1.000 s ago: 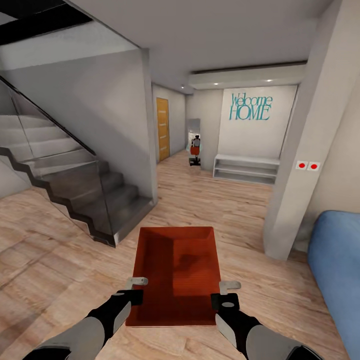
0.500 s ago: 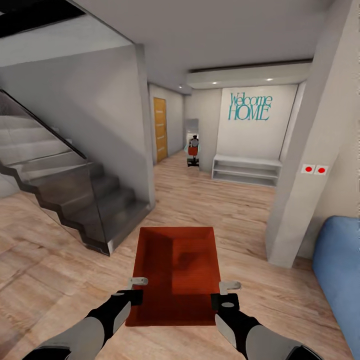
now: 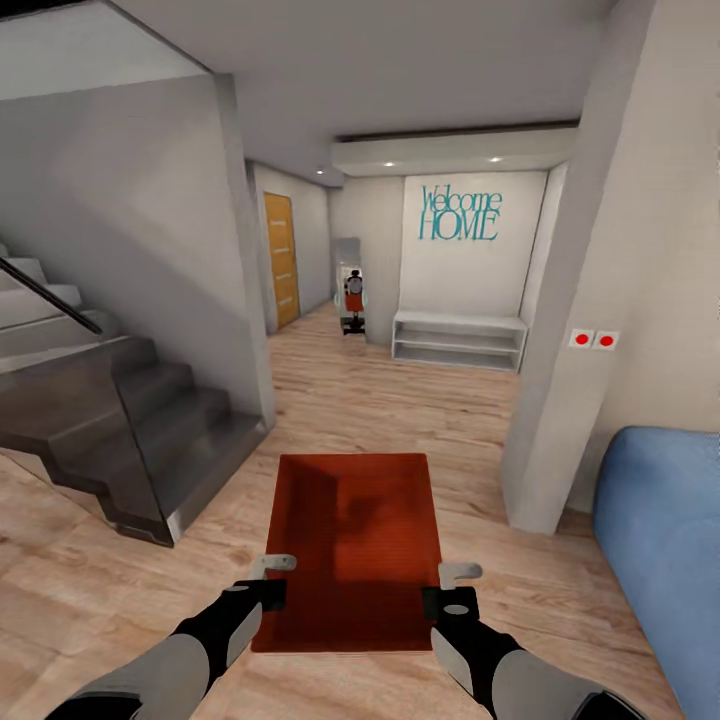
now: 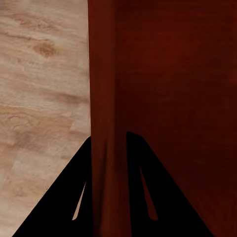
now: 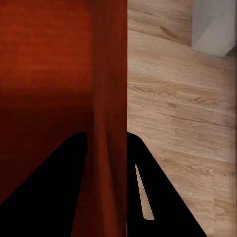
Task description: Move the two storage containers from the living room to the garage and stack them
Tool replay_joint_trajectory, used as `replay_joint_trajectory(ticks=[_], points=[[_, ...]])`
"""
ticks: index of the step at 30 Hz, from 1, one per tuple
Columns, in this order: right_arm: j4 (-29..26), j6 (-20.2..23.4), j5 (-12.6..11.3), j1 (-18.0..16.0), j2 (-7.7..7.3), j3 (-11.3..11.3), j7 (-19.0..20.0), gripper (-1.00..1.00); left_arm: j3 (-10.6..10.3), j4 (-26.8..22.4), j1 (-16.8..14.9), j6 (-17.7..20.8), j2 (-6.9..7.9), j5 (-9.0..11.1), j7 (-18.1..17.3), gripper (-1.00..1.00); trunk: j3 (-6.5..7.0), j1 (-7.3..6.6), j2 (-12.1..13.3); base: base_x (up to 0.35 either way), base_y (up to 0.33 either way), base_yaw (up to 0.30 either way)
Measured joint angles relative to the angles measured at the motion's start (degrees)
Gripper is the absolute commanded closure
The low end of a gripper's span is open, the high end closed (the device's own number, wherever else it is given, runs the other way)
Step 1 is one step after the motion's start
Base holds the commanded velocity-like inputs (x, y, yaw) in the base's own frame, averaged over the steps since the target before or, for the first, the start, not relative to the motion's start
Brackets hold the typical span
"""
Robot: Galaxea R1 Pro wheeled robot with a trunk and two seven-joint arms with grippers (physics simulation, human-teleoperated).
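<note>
You've got one storage container (image 3: 350, 550) carried out in front of you, held level above the wood-plank floor (image 3: 90, 600), w/ both claws on it. Left claw (image 3: 268, 578) pinches the container's left wall near the near corner; in the left wrist view the wall (image 4: 106, 148) runs straight between the two dark fingers (image 4: 74, 197), so it's closed on that wall. Right claw (image 3: 452, 586) does the same on the right wall; right wrist view shows the wall (image 5: 108, 148) clamped between its fingers (image 5: 148, 197). Bin is empty, open top up.

What changed over the last sec: the whole head view slid. Staircase (image 3: 110, 420) has moved off toward 9 o'clock and shows less of itself, the "Welcome HOME" wall (image 3: 460, 212) and the white shelf (image 3: 458, 340) below it shifted left, the blue sofa (image 3: 660, 540) at 3–4 o'clock takes more of the frame. The bin and both arms sit at the same spot in frame. That reads as base/head motion, not the bin slipping — grip looks steady.

For the task: you're in transit, on wood planks, so prob. not out of the living area yet. Hallway opens at 12 o'clock, w/ a yellow-wood door (image 3: 281, 258) at 11. Can't tell from here which way the garage is. Mind the pillar (image 3: 560, 400) at 2 o'clock.
</note>
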Motion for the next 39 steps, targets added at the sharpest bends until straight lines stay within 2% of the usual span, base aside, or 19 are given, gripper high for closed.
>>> replay_joint_trajectory(ticks=[39], points=[[0.0, 0.0, 0.1, 0.0, 0.04, 0.0, 0.0, 1.0, -0.1, 0.0, 0.0, 0.0, 0.04, 0.1, 0.0, 1.0, 0.0, 0.0, 0.0, 0.321, 0.0, -0.003]])
